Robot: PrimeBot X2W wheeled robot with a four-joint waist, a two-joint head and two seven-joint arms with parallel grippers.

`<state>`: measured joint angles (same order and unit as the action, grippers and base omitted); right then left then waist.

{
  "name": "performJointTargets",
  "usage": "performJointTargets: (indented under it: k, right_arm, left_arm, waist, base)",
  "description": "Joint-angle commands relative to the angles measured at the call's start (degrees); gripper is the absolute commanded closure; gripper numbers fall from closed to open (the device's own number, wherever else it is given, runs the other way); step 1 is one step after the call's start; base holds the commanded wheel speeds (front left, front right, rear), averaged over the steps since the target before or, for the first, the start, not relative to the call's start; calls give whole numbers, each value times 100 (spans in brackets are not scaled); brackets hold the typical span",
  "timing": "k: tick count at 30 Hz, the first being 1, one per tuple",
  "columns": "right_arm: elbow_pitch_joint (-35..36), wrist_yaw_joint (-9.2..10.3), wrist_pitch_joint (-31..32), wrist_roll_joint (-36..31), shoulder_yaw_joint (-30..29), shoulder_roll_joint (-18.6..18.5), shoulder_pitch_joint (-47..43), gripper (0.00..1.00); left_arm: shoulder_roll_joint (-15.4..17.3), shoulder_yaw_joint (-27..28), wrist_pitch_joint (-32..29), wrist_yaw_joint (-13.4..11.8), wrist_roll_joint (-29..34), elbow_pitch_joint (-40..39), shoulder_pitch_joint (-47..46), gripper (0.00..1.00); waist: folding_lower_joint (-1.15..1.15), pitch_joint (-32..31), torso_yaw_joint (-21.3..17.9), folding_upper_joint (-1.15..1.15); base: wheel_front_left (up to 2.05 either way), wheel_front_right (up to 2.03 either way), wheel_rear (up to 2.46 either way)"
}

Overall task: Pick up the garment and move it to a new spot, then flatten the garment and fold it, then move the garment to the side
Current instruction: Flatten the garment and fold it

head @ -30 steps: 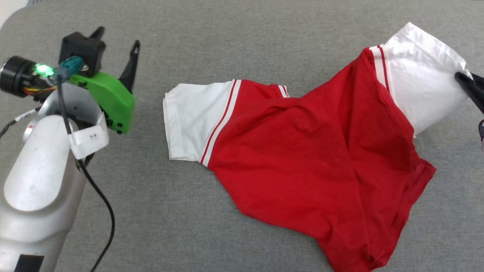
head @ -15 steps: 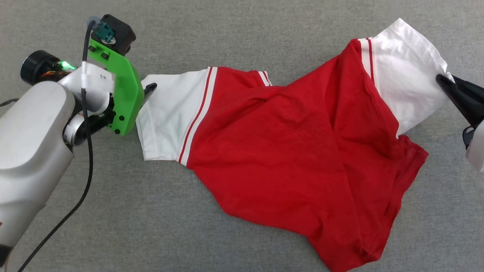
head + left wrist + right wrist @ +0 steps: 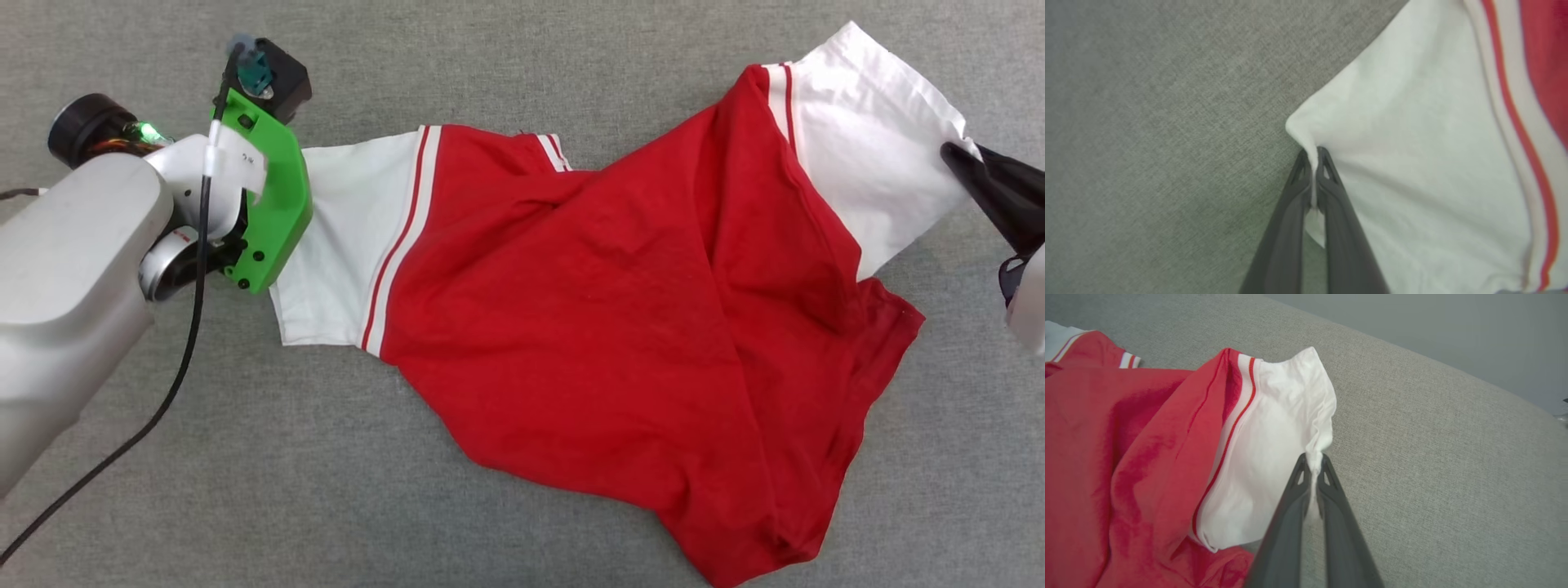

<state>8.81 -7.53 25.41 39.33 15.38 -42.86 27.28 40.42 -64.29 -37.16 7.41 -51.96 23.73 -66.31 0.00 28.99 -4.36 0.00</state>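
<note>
Red soft-fabric T-shirt with white short sleeves [image 3: 620,327] lies rumpled on my grey fabric tabletop [image 3: 245,490], hem nearest; farther off, left fingers [image 3: 1295,196] and right fingers [image 3: 1295,490] each pinch a sleeve edge, closed tight. I judge this the flattening step: next, draw the sleeves apart evenly.

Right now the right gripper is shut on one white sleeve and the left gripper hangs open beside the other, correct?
No. The left gripper is shut too, on the shirt's other sleeve, as the left wrist view shows. The right gripper is shut on one white sleeve.
</note>
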Motion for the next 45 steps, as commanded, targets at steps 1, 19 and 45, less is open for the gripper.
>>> performJointTargets:
  k: [1,19,45]
  right_arm:
    - [-54,4,-88,-80,6,-34,124,100]
    - [-770,4,-1222,-389,138,-466,961,100]
    - [-2836,4,-1667,-941,1353,-106,5765,100]
  left_arm:
    - [14,-175,155,7,2,243,202,100]
    - [289,395,2503,-234,285,20,-288,100]
    - [-698,1294,3536,-570,1176,805,-3489,100]
  waist:
    - [0,-220,141,0]
    - [0,-1561,523,0]
    - [0,-313,359,0]
  base:
    - [0,0,0]
    - [0,0,0]
    - [0,0,0]
